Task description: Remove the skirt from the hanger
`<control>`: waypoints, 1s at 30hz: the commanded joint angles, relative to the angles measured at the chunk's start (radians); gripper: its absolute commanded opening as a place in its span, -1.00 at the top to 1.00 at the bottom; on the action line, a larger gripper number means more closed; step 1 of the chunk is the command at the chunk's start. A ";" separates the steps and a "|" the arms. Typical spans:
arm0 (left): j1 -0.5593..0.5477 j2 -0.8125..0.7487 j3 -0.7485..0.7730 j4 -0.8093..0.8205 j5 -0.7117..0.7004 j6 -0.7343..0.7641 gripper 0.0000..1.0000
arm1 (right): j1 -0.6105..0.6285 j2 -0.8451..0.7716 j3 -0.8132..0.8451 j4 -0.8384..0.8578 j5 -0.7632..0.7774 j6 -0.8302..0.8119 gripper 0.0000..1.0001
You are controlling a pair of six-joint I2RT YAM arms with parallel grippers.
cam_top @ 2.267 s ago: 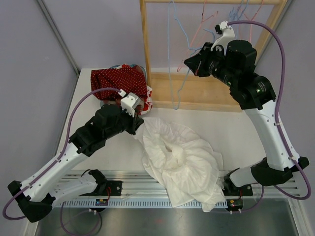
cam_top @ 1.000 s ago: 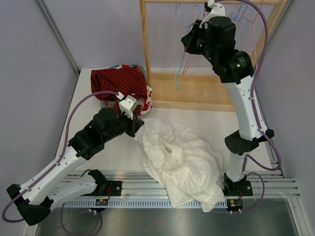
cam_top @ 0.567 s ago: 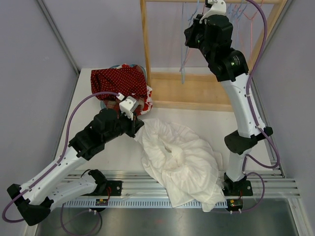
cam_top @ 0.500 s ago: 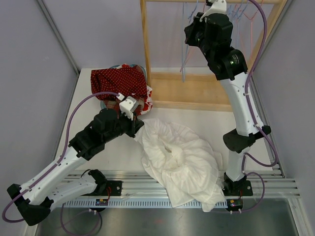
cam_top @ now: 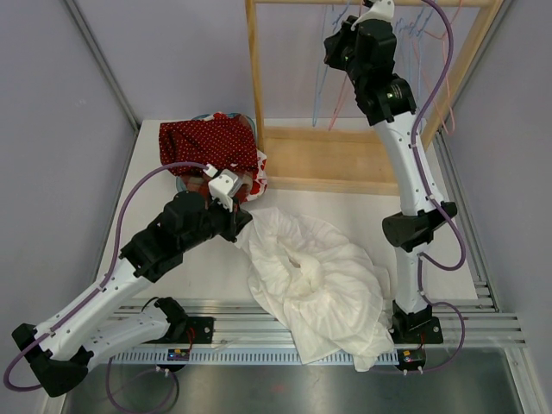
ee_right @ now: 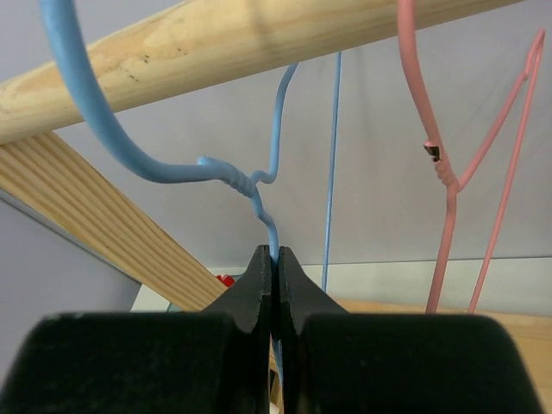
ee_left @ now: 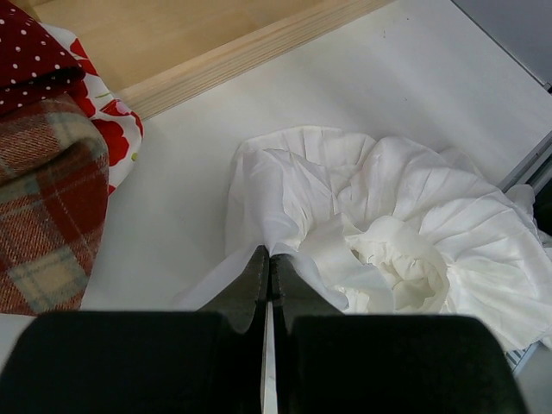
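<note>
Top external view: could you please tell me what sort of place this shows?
Probably a robotics lab cell for garment handling: a wooden rack holding a blue hanger, a white skirt heaped on a white table, and plain partition walls.

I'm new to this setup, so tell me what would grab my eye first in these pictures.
A crumpled white skirt sprawls across the table's near middle, with the jaws of the left arm shut on its edge. The right arm stretches high to the wooden rack at the back, jaws shut on a blue wire hanger. Red patterned clothes sit piled at back left.
</note>
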 commanded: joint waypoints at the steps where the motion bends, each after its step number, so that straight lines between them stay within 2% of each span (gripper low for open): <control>1: 0.002 -0.021 -0.013 0.061 0.020 -0.018 1.00 | -0.024 0.022 0.058 0.111 -0.056 0.063 1.00; 5: 0.002 -0.025 -0.016 0.064 0.027 -0.023 1.00 | -0.065 0.058 0.086 0.133 -0.099 0.135 1.00; 13: -0.001 -0.025 -0.022 0.065 0.025 -0.027 1.00 | -0.104 0.111 0.093 0.171 -0.141 0.178 1.00; 27: -0.004 -0.004 -0.019 0.068 0.011 -0.030 1.00 | -0.124 0.137 0.046 0.075 -0.240 0.190 1.00; 30: -0.004 -0.004 -0.020 0.068 0.000 -0.029 1.00 | -0.125 0.143 0.044 0.056 -0.262 0.183 0.87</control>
